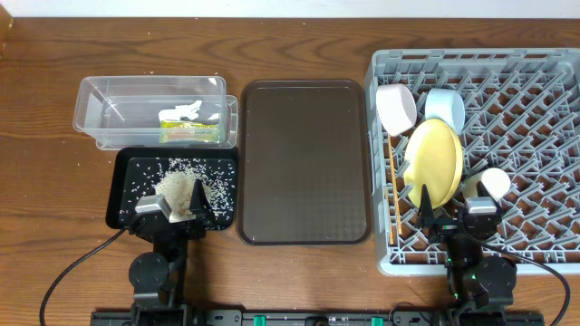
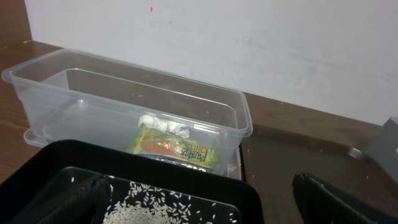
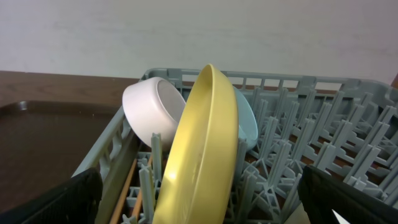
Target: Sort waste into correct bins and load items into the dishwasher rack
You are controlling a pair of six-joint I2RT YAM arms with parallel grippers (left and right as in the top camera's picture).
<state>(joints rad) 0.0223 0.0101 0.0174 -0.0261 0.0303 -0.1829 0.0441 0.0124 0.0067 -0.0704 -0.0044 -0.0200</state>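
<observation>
My left claw (image 1: 177,210) hangs over the near end of the black tray (image 1: 127,195), its two fingers spread wide with nothing between them. Under it lies the rice (image 1: 181,186), a heap in the middle with loose grains scattered across the tray floor. Just beyond the tray stands the clear tub (image 2: 124,81). The yellow-green wrapper (image 2: 177,148) lies flat on its bottom, and the crumpled white tissue (image 2: 165,126) sits right behind it.

My right claw (image 1: 450,213) is over the near left part of the grey rack (image 3: 336,124), its fingers also wide apart and holding nothing. Directly ahead of it the yellow plate (image 3: 199,149) stands on edge among the pegs, leaning a little. The white bowl (image 3: 152,109) rests on its side at the plate's left. The light blue bowl (image 3: 245,121) is tucked close behind the plate. The small white cup (image 1: 494,184) lies among the pegs to the plate's right. The wooden chopsticks (image 3: 127,183) run along the rack's left wall.

Between tray and rack sits the brown serving tray (image 1: 304,163) — nothing lies on it.
</observation>
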